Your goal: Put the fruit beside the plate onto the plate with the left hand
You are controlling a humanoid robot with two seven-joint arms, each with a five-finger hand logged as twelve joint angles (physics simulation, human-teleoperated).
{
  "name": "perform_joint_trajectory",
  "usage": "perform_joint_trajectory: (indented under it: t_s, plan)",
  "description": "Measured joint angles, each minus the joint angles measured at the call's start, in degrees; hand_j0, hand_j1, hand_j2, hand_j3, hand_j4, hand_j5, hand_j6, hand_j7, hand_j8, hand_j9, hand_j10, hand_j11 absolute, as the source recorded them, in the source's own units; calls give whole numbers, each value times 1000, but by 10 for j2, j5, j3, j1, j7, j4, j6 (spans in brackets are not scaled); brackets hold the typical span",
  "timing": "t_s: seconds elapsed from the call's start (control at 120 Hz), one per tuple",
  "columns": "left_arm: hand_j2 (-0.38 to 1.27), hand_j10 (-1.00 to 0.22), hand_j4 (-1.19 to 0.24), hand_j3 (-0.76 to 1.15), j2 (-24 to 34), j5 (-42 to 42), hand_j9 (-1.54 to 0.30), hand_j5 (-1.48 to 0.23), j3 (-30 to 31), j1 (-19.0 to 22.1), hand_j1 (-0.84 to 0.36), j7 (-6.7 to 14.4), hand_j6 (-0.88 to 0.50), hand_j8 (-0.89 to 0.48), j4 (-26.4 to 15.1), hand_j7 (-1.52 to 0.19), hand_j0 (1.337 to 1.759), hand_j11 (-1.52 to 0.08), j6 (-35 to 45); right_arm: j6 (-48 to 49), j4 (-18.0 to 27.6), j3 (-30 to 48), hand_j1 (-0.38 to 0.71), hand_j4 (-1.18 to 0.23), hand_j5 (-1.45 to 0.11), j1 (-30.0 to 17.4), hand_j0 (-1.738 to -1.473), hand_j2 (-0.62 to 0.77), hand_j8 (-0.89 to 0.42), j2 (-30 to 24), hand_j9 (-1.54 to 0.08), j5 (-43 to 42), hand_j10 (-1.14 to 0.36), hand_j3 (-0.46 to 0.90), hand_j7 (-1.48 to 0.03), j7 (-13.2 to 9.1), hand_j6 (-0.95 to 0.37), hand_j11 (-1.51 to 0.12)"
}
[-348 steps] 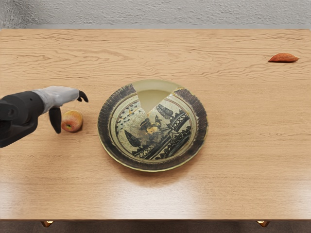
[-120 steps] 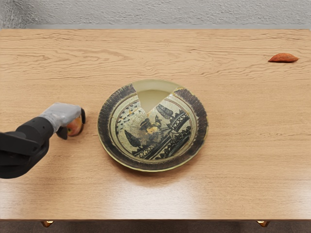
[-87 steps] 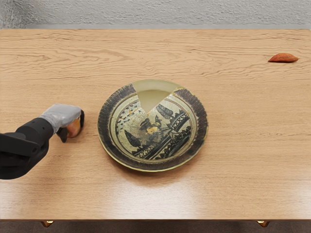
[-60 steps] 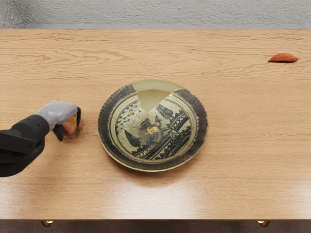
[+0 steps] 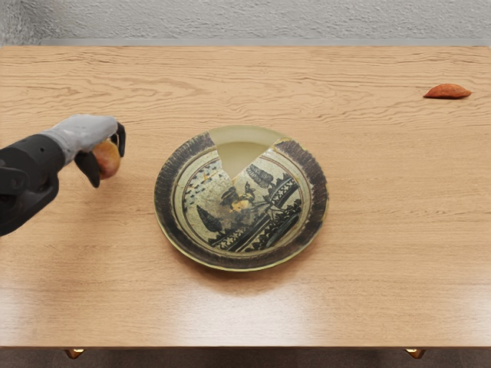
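A small red-and-yellow apple (image 5: 107, 159) is held off the table to the left of the plate, and my left hand (image 5: 101, 149) is shut on it, grey palm above and dark fingers curled around it. The left arm comes in from the picture's left edge. The patterned plate (image 5: 178, 165), with a dark rim and a plain olive wedge at its top, lies at the table's middle, a short gap to the right of the apple. The right arm does not show.
A flat reddish-orange piece of fruit (image 5: 447, 91) lies at the far right near the back of the wooden table (image 5: 368, 291). A grey wall runs behind the table's far edge.
My left hand closed over the apple beside the plate, then lifted it off the table, up and slightly left. The plate and the far piece have not moved.
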Motion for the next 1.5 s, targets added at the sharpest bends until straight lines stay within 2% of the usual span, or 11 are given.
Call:
perform_joint_trajectory:
  t_s: [0.058, 0.1, 0.208, 0.417, 0.533, 0.808, 1.033, 1.117, 1.175, 1.275, 1.5]
  plan:
    - [492, -549, -563, -5, 8, -9, -1173, -1213, -14, -8, -201, -1, -274, -294, -3, -1187, 1649, -1162, -26, 0, 0, 0, -310, -33, -43, 0, -1658, -7, -33, 0, -43, 0, -33, 0, -43, 0, -33, -43]
    - [404, -576, -563, -4, 11, -18, -1170, -1210, -25, -12, -180, -2, -265, -301, -5, -1186, 1649, -1158, -47, 0, 0, 0, -310, -33, -43, 0, -1658, -7, -33, 0, -43, 0, -33, 0, -43, 0, -33, -43]
    - [503, -592, -547, -2, 20, -47, -1168, -1210, -53, -31, -228, -8, -245, -286, -8, -1181, 1650, -1162, -106, 0, 0, 0, -310, -33, -43, 0, -1658, -7, -33, 0, -43, 0, -33, 0, -43, 0, -33, -43]
    - [565, -592, -522, -1, 26, -120, -1166, -1202, -107, -59, -268, -23, -225, -269, -11, -1180, 1650, -1167, -228, 0, 0, 0, -310, -33, -43, 0, -1658, -7, -33, 0, -43, 0, -33, 0, -43, 0, -33, -43]
    - [583, -599, -512, 0, 12, -155, -1160, -1231, -125, -93, -277, -27, -204, -265, -11, -1190, 1650, -1168, -272, 0, 0, 0, -310, -33, -43, 0, -1658, -7, -33, 0, -43, 0, -33, 0, -43, 0, -33, -43]
    - [614, -635, -537, 0, -96, -195, -1148, -1267, -132, -120, -272, -27, -227, -294, -9, -1221, 1651, -1160, -273, 0, 0, 0, -310, -33, -43, 0, -1658, -7, -33, 0, -43, 0, -33, 0, -43, 0, -33, -43]
    - [618, -707, -604, 0, -124, -199, -1151, -1279, -133, -114, -236, -25, -264, -335, 1, -1211, 1652, -1155, -257, 0, 0, 0, -310, -33, -43, 0, -1658, -7, -33, 0, -43, 0, -33, 0, -43, 0, -33, -43]
    - [669, -692, -606, 0, -130, -200, -1150, -1292, -133, -112, -268, -25, -247, -316, 6, -1217, 1651, -1150, -257, 0, 0, 0, -310, -33, -43, 0, -1658, -7, -33, 0, -43, 0, -33, 0, -43, 0, -33, -43]
    - [675, -702, -613, 0, -131, -200, -1107, -1255, -132, -109, -271, -24, -261, -332, 9, -1177, 1651, -1110, -256, 0, 0, 0, -310, -33, -43, 0, -1658, -7, -33, 0, -43, 0, -33, 0, -43, 0, -33, -43]
    - [639, -693, -641, 0, -135, -198, -989, -1093, -132, -104, -265, -24, -339, -371, 13, -1038, 1653, -992, -253, 0, 0, 0, -310, -33, -43, 0, -1658, -7, -33, 0, -43, 0, -33, 0, -43, 0, -33, -43]
    - [368, -558, -541, 0, -147, -197, -753, -786, -131, -96, -230, -25, -413, -396, 19, -770, 1657, -754, -250, 0, 0, 0, -310, -33, -43, 0, -1658, -7, -33, 0, -43, 0, -33, 0, -43, 0, -33, -43]
